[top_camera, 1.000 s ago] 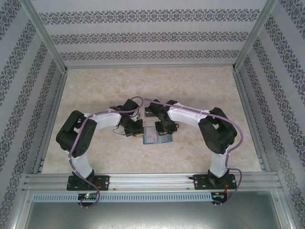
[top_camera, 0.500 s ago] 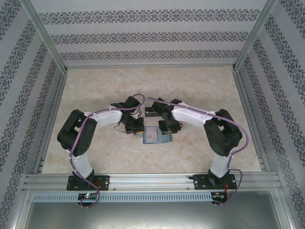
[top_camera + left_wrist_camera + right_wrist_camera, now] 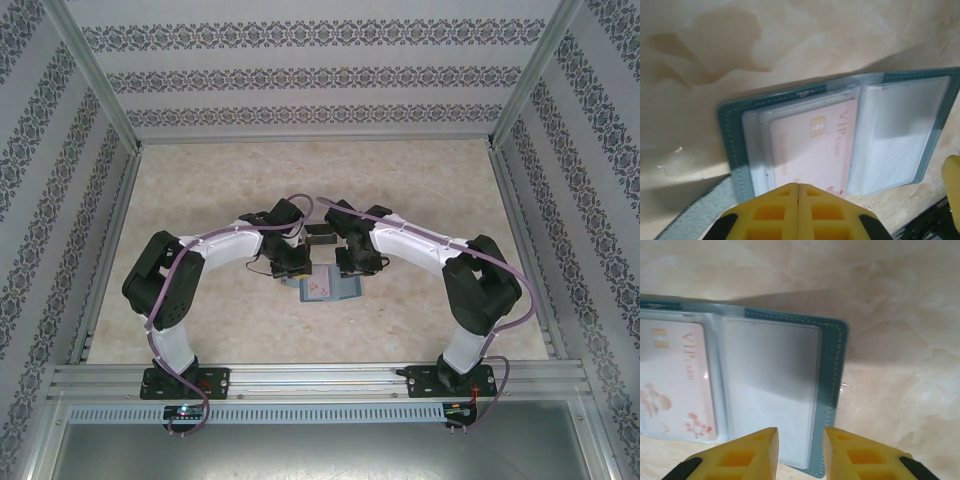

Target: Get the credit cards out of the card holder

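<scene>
My left gripper (image 3: 798, 186), closed tight, sits at the near edge of the open teal bifold card holder (image 3: 732, 145). My right gripper (image 3: 801, 432) hangs parted over its clear plastic sleeve (image 3: 770, 385). A pale pink VIP credit card (image 3: 810, 150) lies tucked in the other pocket. The holder lies flat on the marbled beige tabletop (image 3: 790, 40).

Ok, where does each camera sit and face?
Top external: above, behind, facing down on the beige marbled table; left arm and right arm meet over the teal-blue bifold card holder.
Left wrist: faces down on the pale pink VIP card; shut left gripper below.
Right wrist: faces the clear pocket; open right gripper below.
Both wrist views share the card.
</scene>
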